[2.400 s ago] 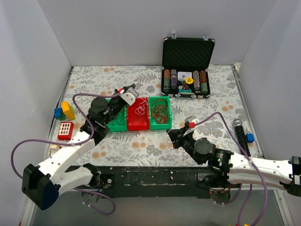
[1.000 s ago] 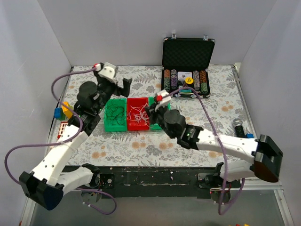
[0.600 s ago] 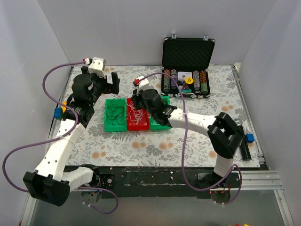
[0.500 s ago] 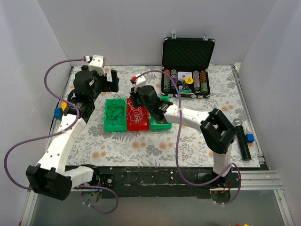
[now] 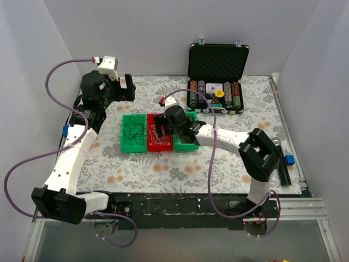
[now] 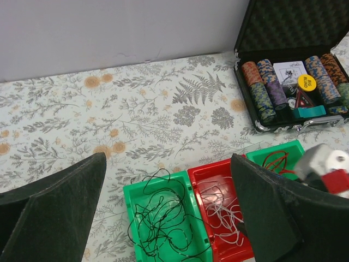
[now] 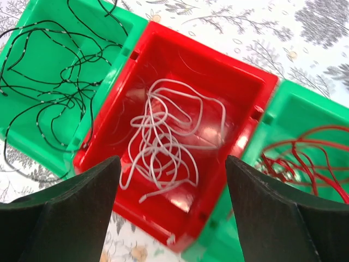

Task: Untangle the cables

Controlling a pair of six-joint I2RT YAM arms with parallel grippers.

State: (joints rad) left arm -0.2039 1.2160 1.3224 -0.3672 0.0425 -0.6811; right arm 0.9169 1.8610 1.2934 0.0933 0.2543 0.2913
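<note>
The cables lie sorted in three joined bins. A black cable [image 6: 161,218] fills the left green bin [image 5: 132,143], a white cable [image 7: 163,147] coils in the red bin [image 5: 158,145], and a red cable [image 7: 305,153] lies in the right green bin [image 7: 305,109]. My right gripper [image 7: 173,164] hangs open just above the red bin with nothing between its fingers; from above the right gripper [image 5: 162,130] covers that bin's middle. My left gripper [image 6: 166,164] is open and empty, raised high at the far left, looking down on the bins. In the top view the left gripper [image 5: 128,90] is behind the left green bin.
An open black poker chip case [image 5: 218,76] stands at the back right. A black microphone [image 5: 281,164] and a blue block [image 5: 289,159] lie at the right edge. A small blue block [image 5: 66,130] peeks out by the left arm. Lilac hoses loop around both arms.
My right gripper swung left from the right green bin to the red bin and went from shut to open. The left arm drew back toward the far left.
</note>
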